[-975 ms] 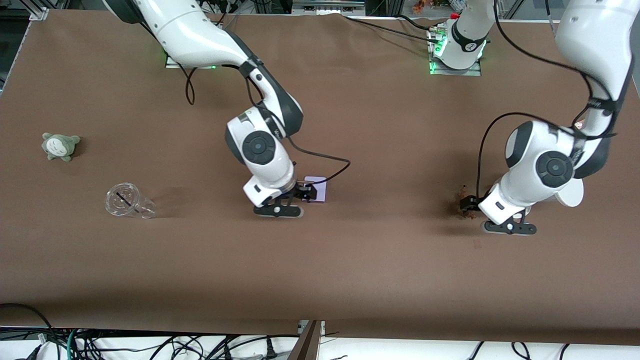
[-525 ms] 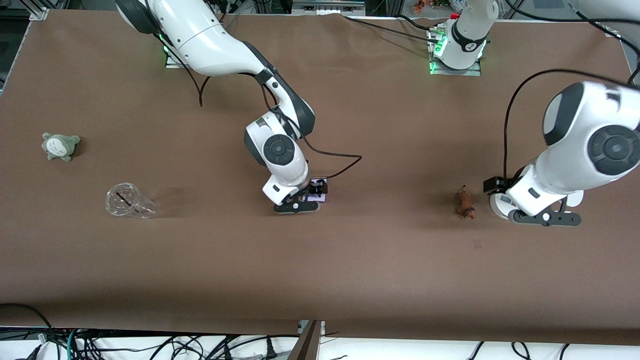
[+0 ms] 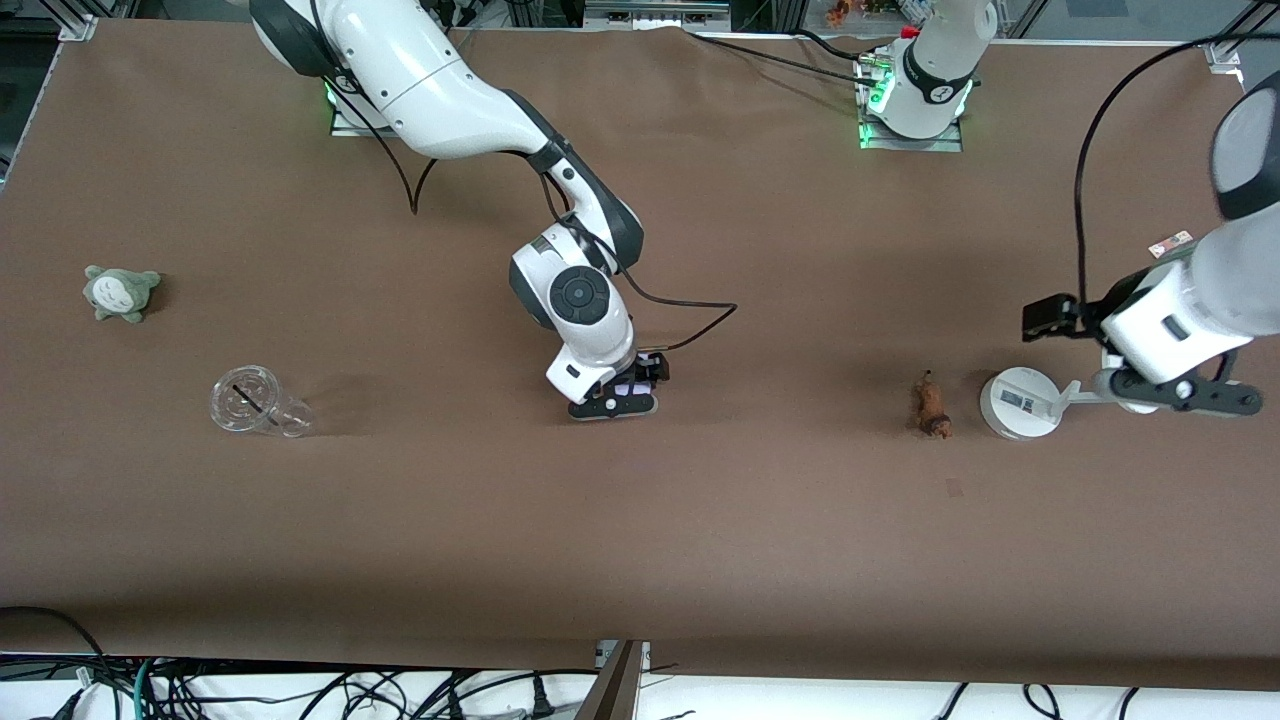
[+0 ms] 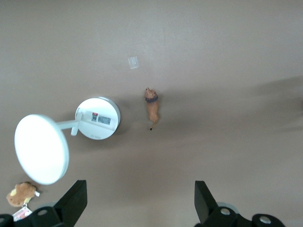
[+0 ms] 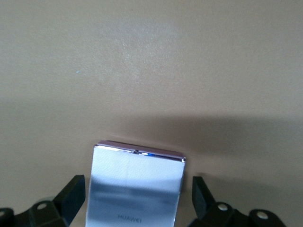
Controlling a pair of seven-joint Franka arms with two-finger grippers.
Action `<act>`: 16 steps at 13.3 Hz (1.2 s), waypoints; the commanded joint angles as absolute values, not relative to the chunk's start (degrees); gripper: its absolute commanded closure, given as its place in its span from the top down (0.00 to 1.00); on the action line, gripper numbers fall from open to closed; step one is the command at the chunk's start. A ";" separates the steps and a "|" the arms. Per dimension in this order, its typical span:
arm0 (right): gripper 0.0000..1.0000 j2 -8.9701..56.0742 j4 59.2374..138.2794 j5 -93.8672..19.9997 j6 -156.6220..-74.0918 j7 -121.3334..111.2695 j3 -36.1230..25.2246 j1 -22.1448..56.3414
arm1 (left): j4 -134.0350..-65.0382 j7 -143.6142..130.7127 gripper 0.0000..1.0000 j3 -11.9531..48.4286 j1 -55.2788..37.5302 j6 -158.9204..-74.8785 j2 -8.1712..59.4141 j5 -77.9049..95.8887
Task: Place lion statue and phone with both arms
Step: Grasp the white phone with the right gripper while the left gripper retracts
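Your right gripper [image 3: 628,392] sits low over the phone [image 5: 135,187] near the middle of the table [image 3: 640,520]. In the right wrist view its fingers [image 5: 71,196] are spread wide, one on each long side of the phone with a visible gap on both sides, so nothing is clamped. The phone lies flat, a pale lavender slab with a glossy, reflective face and a printed brand word.

Your left gripper [image 4: 137,208] is raised above the table at the left arm's end, over the white round stand [image 3: 1015,402]. Its fingers [image 4: 73,201] are also spread apart and hold nothing.

The lion statue [image 3: 932,405] lies on the table just beside the stand's base, toward the right arm's end from it, not touching it. It is a slim orange-brown figure with a darker head and a thin tail.

The front view hides most of the phone under the right gripper; only the right wrist view shows it plainly. The left wrist view alone shows a brown plush toy [image 4: 21,194] near the stand's disc [image 4: 41,149]. The front view alone shows a grey-green plush [image 3: 120,291] and a clear cup [image 3: 256,403] lying at the right arm's end.
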State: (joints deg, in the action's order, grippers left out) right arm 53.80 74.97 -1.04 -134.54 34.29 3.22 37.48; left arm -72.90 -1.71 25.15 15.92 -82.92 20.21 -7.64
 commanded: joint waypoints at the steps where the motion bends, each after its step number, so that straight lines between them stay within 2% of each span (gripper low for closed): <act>1: 1.00 55.72 73.21 -1.49 -136.22 34.27 3.25 37.71 | -79.52 0.44 1.00 7.89 4.26 -84.36 11.27 -1.34; 3: 1.00 55.99 73.21 -1.49 -136.67 34.89 3.25 37.71 | -88.98 0.27 1.00 3.27 0.02 -92.06 4.70 -1.32; 4: 0.94 55.99 73.21 -1.67 -136.67 35.15 3.25 37.71 | -94.86 0.26 1.00 1.34 -1.83 -96.63 0.92 -1.32; 5: 0.83 55.99 73.21 -1.76 -136.67 37.51 3.25 37.71 | -98.40 0.26 1.00 -0.94 -3.41 -99.38 -1.12 -1.32; 6: 0.69 55.99 73.21 -1.67 -136.67 38.49 3.25 37.71 | -99.22 0.44 1.00 -1.84 -3.69 -99.58 -1.40 -1.32; 10: 0.30 55.99 73.30 -1.41 -136.76 38.58 3.25 37.71 | -97.65 0.18 1.00 -1.58 -3.25 -98.96 0.44 -1.23; 13: 0.21 54.15 73.04 -1.67 -135.71 37.80 2.90 37.09 | -97.65 -0.09 1.00 -1.49 -3.34 -98.96 0.44 -1.23; 14: 0.19 52.14 73.04 -1.84 -134.05 37.71 2.81 36.22 | -97.65 -0.17 1.00 -1.49 -3.51 -98.96 0.44 -1.23; 16: 0.09 48.28 73.39 -1.84 -128.70 37.36 2.81 35.07 | -97.47 -0.18 1.00 -1.41 -3.60 -98.44 0.44 -1.32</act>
State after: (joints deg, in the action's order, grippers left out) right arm 53.09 72.74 -1.05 -134.09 37.84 2.57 36.32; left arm -97.15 -0.62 -0.84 -2.84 -98.41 1.10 -2.29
